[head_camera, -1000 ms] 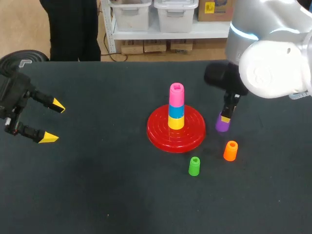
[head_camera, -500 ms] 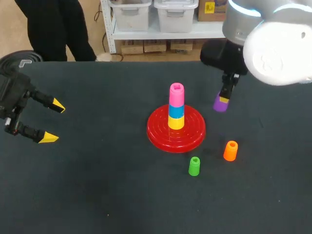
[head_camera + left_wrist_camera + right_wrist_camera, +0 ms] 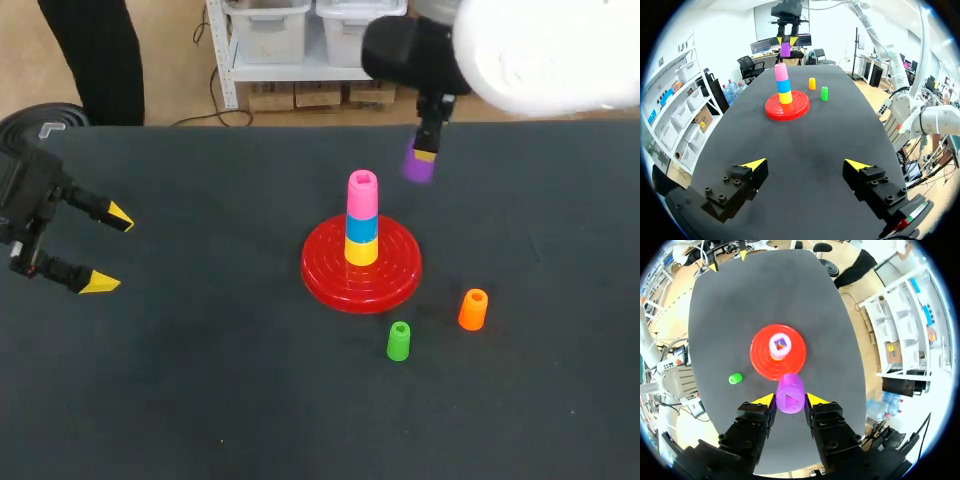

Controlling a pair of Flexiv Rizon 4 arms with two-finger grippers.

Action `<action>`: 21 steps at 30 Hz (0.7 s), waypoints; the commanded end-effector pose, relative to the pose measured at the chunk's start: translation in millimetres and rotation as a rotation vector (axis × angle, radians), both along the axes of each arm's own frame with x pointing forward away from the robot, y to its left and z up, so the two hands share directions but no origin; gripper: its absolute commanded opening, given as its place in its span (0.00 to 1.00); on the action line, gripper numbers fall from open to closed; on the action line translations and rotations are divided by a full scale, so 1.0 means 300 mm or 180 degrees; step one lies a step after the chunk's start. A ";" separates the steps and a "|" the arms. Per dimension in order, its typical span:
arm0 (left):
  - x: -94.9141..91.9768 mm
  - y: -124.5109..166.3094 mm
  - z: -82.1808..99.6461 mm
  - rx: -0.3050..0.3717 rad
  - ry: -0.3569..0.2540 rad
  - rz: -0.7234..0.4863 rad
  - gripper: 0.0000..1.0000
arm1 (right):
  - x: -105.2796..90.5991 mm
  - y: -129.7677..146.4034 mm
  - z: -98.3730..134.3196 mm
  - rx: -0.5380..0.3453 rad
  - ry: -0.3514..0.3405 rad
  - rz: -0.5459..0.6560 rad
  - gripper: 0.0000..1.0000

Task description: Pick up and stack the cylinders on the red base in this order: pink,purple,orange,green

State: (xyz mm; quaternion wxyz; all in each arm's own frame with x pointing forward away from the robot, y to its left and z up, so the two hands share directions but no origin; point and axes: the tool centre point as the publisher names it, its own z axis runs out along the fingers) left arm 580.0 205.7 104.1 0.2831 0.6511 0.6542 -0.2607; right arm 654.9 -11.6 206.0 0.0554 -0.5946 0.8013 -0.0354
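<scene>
- Above the tabletop (image 3: 200,400), near the pink cylinder (image 3: 362,193) stacked on the red base (image 3: 395,280), your right claw (image 3: 790,401) grips the purple cylinder (image 3: 419,168).
- Your left claw (image 3: 108,250) sits spread wide, well apart.

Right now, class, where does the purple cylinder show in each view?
Head view: purple cylinder held aloft by the right hand, beyond the red base.
Left wrist view: purple cylinder far ahead, higher than the stack.
Right wrist view: purple cylinder gripped in its own hand.
Shared landmark: red base.
</scene>
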 end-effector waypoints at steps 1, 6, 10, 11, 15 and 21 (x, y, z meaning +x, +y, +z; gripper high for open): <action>-0.002 0.002 -0.004 -0.0008 -0.0013 -0.0001 1.00 | 0.031 0.057 0.020 -0.0091 0.0096 0.0058 0.00; -0.002 0.002 -0.004 -0.0008 -0.0013 -0.0001 1.00 | 0.028 0.109 0.019 -0.0117 0.0127 0.0161 0.00; -0.002 0.002 -0.004 -0.0008 -0.0013 -0.0001 1.00 | 0.013 0.124 0.015 -0.0123 0.0143 0.0187 0.00; -0.002 0.002 -0.004 -0.0008 -0.0013 -0.0001 1.00 | 0.006 0.127 0.013 -0.0118 0.0144 0.0192 0.00; -0.002 0.002 -0.004 -0.0008 -0.0013 -0.0001 1.00 | -0.004 0.139 -0.002 -0.0108 0.0167 0.0241 0.00; -0.002 0.002 -0.004 -0.0008 -0.0013 -0.0001 1.00 | 0.003 0.156 -0.029 -0.0033 0.0177 0.0295 0.00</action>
